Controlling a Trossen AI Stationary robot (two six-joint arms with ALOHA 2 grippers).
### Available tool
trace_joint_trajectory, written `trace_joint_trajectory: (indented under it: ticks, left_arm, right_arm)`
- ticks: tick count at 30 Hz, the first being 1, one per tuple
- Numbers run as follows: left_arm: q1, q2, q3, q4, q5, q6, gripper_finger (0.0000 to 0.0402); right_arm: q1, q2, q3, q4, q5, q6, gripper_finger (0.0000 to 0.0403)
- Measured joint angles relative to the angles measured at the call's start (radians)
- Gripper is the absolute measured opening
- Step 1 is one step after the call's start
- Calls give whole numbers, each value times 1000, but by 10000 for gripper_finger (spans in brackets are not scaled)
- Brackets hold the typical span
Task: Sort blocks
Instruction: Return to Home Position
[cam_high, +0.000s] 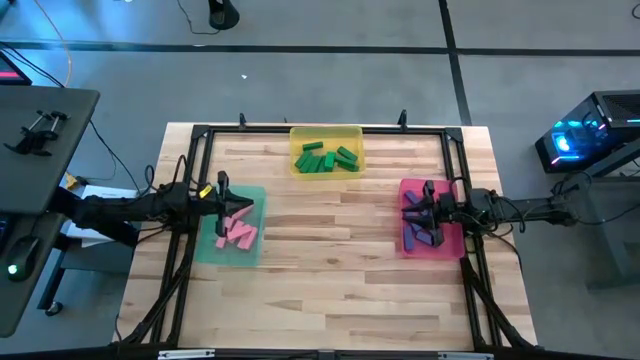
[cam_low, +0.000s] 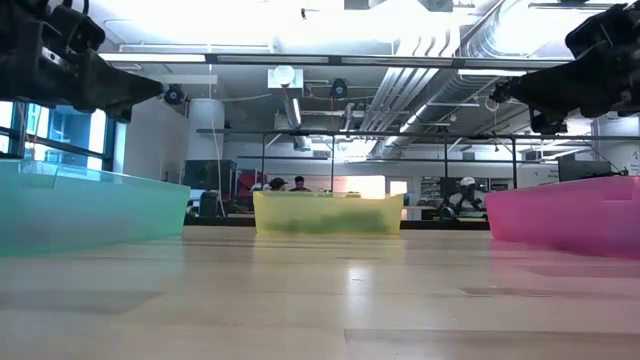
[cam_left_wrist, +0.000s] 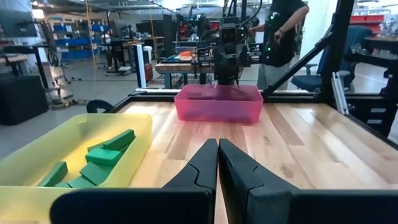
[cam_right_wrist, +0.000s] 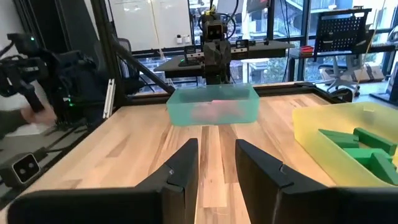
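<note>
And we are looking at a sorted tabletop (cam_high: 340, 280), folks! From above, the green blocks (cam_high: 322, 158) sit piled in the yellow bin (cam_high: 296, 135) at the far edge. The pink blocks (cam_high: 238, 230) lie in the teal bin (cam_high: 205, 252) on the left, and the blue-purple blocks (cam_high: 413, 238) rest in the pink bin (cam_high: 455, 248) on the right. 3 colours, 3 bins, and we spot no loose block on the bare wood between them. We cannot count each pile exactly, since the arms cover part of 2 bins.

The left end effector (cam_left_wrist: 217, 142) hangs over the teal bin, its fingers pressed together with nothing between them. The right end effector (cam_right_wrist: 216, 144) hovers above the pink bin, fingers spread a little and carrying nothing. Both point level across the wood toward each other.

Our read: the sorting itself looks finished. What is left, as far as we can judge, is only for the 2 arms to stay at rest where they are, with no block to fetch.
</note>
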Motion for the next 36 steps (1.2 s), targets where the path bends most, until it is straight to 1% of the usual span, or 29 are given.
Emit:
trace_joint_trajectory:
  ticks: [3,10,36]
  left_arm:
    - [0,0,0,0,-3,23,2]
    - [0,0,0,0,-5,23,2]
    - [0,0,0,1,-5,24,2]
  right_arm:
    - [0,0,0,0,0,27,89]
    - [0,0,0,1,0,65,89]
    - [0,0,0,1,-1,64,89]
